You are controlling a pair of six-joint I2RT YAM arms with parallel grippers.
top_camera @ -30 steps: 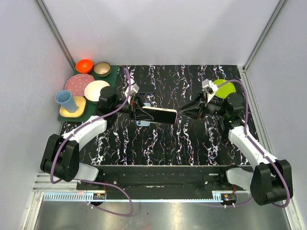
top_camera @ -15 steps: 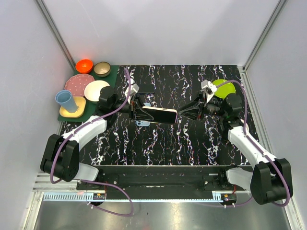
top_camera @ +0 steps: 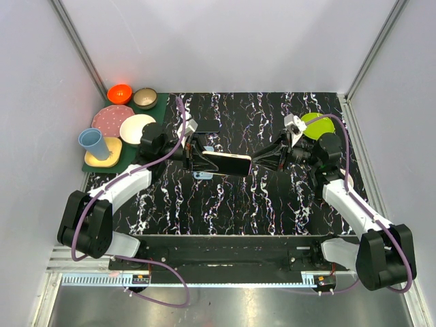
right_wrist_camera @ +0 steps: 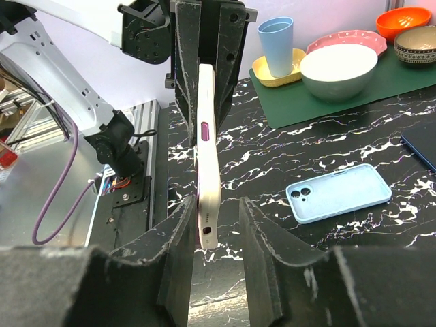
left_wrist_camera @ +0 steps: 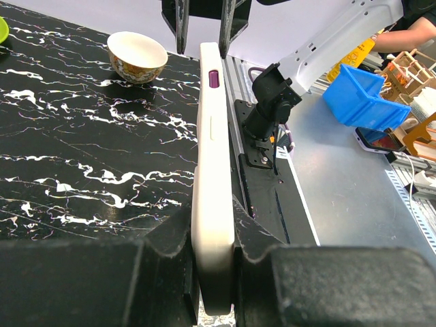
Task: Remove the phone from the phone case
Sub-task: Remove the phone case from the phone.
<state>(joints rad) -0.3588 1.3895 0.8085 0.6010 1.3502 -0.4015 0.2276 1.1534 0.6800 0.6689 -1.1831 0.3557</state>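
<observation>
A phone in a cream case (top_camera: 228, 163) is held edge-up above the middle of the marbled table. My left gripper (top_camera: 197, 158) is shut on its left end; in the left wrist view the phone (left_wrist_camera: 213, 170) sits clamped in the left gripper (left_wrist_camera: 213, 225). My right gripper (top_camera: 262, 162) is open around the phone's right end. In the right wrist view the phone's end (right_wrist_camera: 206, 136) sits inside the right gripper (right_wrist_camera: 216, 211), close against the left finger with a gap to the right one. A light blue empty case (right_wrist_camera: 338, 193) lies flat on the table below.
A green mat (top_camera: 158, 109) at the back left holds an orange bowl (top_camera: 120, 93), a brown bowl (top_camera: 145, 98), a pink plate (top_camera: 111, 119), a white bowl (top_camera: 136, 128) and a blue cup (top_camera: 93, 143). A green plate (top_camera: 319, 125) lies back right, a patterned bowl (left_wrist_camera: 137, 56) near it.
My right gripper has edged slightly left, further over the phone's right end. The left gripper and phone have stayed put.
</observation>
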